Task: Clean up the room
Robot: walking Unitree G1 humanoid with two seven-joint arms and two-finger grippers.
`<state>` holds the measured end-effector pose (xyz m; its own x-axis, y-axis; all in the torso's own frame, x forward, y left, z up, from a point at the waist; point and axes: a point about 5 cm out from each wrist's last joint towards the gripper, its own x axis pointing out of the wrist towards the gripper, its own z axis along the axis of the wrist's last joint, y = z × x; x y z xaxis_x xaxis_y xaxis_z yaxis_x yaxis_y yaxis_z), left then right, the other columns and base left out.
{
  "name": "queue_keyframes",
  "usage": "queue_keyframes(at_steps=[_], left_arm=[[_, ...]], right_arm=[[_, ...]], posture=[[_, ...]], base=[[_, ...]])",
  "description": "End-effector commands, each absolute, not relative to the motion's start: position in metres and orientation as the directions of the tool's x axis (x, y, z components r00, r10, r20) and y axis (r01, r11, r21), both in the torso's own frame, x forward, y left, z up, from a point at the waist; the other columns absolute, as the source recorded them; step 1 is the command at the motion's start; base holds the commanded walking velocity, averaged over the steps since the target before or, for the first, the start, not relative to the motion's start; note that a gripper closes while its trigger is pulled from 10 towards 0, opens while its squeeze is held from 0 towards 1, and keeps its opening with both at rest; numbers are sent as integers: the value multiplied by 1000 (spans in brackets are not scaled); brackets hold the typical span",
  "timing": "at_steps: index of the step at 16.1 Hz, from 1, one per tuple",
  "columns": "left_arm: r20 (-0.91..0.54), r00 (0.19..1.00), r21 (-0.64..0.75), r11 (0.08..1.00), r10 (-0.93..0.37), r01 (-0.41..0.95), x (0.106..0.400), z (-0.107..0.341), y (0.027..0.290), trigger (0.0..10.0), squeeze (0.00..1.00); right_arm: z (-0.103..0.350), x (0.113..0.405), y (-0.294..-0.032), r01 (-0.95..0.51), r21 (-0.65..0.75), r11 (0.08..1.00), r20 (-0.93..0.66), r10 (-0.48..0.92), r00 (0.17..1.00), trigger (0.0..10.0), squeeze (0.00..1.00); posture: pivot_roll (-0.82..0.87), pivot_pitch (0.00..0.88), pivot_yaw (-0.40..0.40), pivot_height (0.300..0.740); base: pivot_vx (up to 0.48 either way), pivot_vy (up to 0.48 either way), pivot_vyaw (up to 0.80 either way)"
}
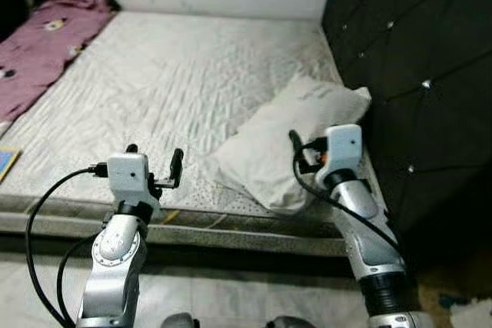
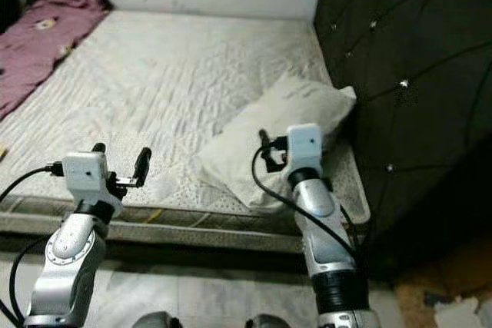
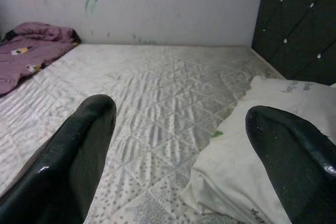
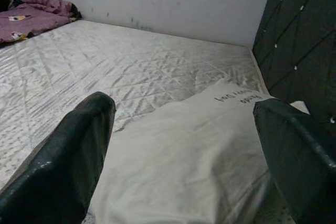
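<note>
On the bed [image 1: 154,74], toward its right side beside the dark tufted headboard [image 1: 415,59], lay a white pillow [image 1: 288,140], tilted, one end near the mattress's front edge and the other close to the headboard.

Right end effector [image 4: 184,145]: raised over the front edge of the mattress, fingers spread wide, the pillow directly ahead between them and just below; no contact visible.

Left end effector [image 1: 154,165]: raised at the front edge of the mattress, well left of the right one, fingers [image 3: 73,156] spread and holding nothing; the pillow's near corner sat just beside my right-hand finger in the wrist view.

Surface: bare quilted mattress, pale with a stitched diamond pattern.

Far left corner: a crumpled mauve blanket [image 1: 38,44] with small printed figures, well apart from the pillow.

Room: a white wall [image 3: 157,3] with faint coloured marks behind the bed; pale floor [image 1: 231,297] below the front edge.
</note>
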<state>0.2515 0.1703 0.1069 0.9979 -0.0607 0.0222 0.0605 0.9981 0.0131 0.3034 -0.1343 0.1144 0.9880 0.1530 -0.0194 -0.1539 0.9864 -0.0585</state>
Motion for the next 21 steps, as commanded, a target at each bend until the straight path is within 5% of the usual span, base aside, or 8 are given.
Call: queue_keyframes(at_steps=[1, 21], left_arm=[[35, 998, 13, 998, -55, 55, 252, 110, 173, 10000, 0], [38, 996, 17, 996, -83, 83, 252, 109, 172, 10000, 0]], right_arm=[[118, 305, -131, -157, -51, 986, -11, 156, 988, 10000, 0], [116, 306, -131, -155, -43, 987, -18, 154, 988, 10000, 0]], posture=[[-67, 0, -31, 740], [-61, 0, -24, 740]], base=[[0, 0, 0], [245, 0, 0]])
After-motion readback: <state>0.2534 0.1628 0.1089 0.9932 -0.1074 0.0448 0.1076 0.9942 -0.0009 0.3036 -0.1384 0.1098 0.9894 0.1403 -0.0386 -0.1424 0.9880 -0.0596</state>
